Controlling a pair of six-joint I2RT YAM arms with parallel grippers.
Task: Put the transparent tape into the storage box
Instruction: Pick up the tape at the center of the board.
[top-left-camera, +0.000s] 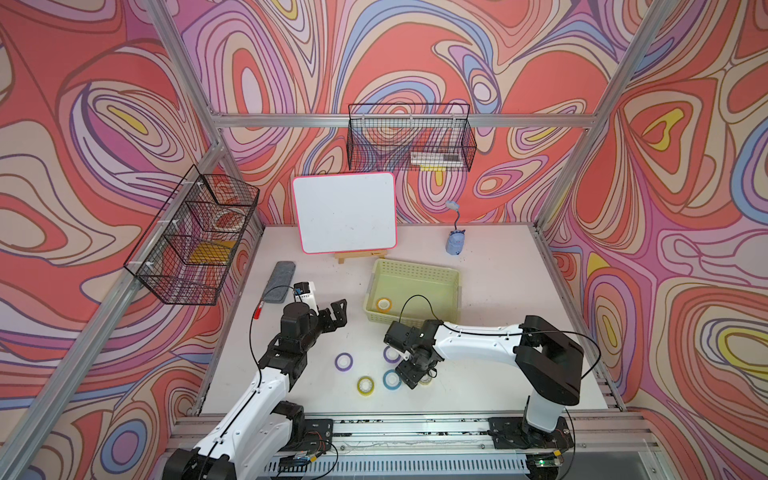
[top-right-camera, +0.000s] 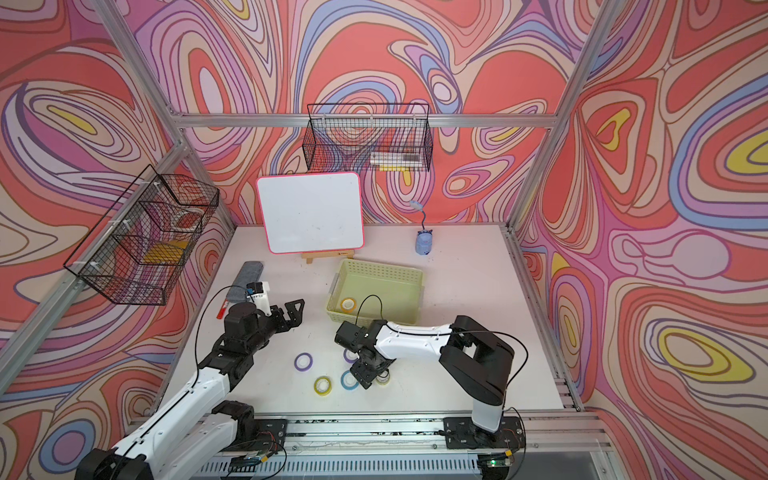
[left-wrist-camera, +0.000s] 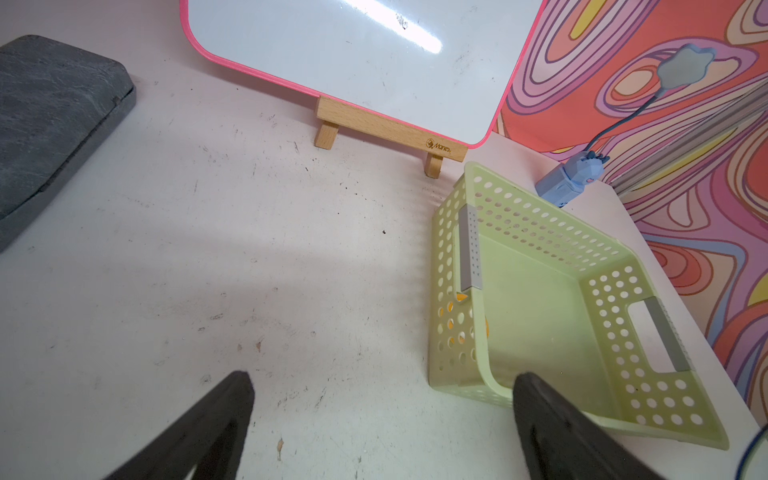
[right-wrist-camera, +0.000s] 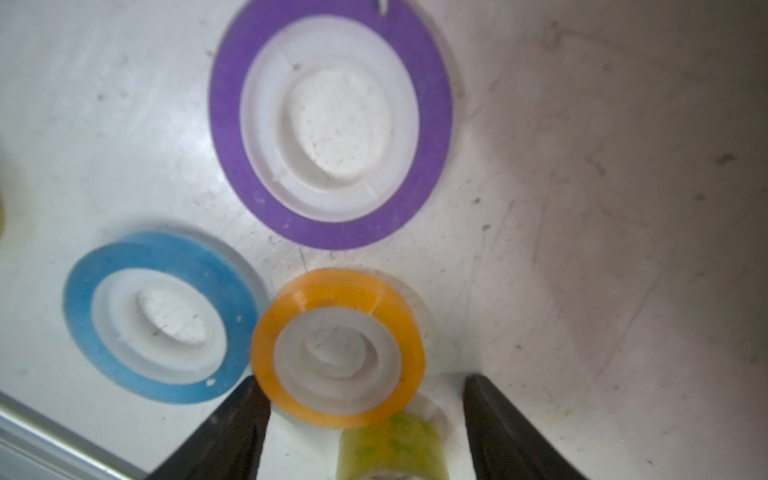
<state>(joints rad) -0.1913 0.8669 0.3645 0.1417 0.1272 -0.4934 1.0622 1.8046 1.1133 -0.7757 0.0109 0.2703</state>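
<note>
right wrist: right gripper (right-wrist-camera: 365, 380) jaws apart, straddling the orange tape roll (right-wrist-camera: 337, 348), well clear of the storage box (top-left-camera: 415, 268); lining up a pinch, i judge. left gripper (top-left-camera: 334, 316) spread wide, parked beside the box.

Storage box (top-left-camera: 419, 286) (top-right-camera: 382, 286) (left-wrist-camera: 536, 316): pale yellow-green, perforated walls, open side up, just right of centre in both top views. You find the boxed roll (top-left-camera: 384, 304) (top-right-camera: 348, 304), yellow-orange, lying flat in its lower left corner. Below the box, note translucent rolls flat on the table (top-left-camera: 498, 266), among them: purple roll (top-left-camera: 344, 361), second purple roll (top-left-camera: 390, 353) (right-wrist-camera: 228, 124) partly hidden, yellow roll (top-left-camera: 365, 386), blue roll (top-left-camera: 390, 379) (right-wrist-camera: 83, 307). In the right wrist view, lower centre, an orange roll (right-wrist-camera: 332, 286) lies just beside the blue roll; a yellow-green roll (right-wrist-camera: 390, 446) lies flat below it.
</note>
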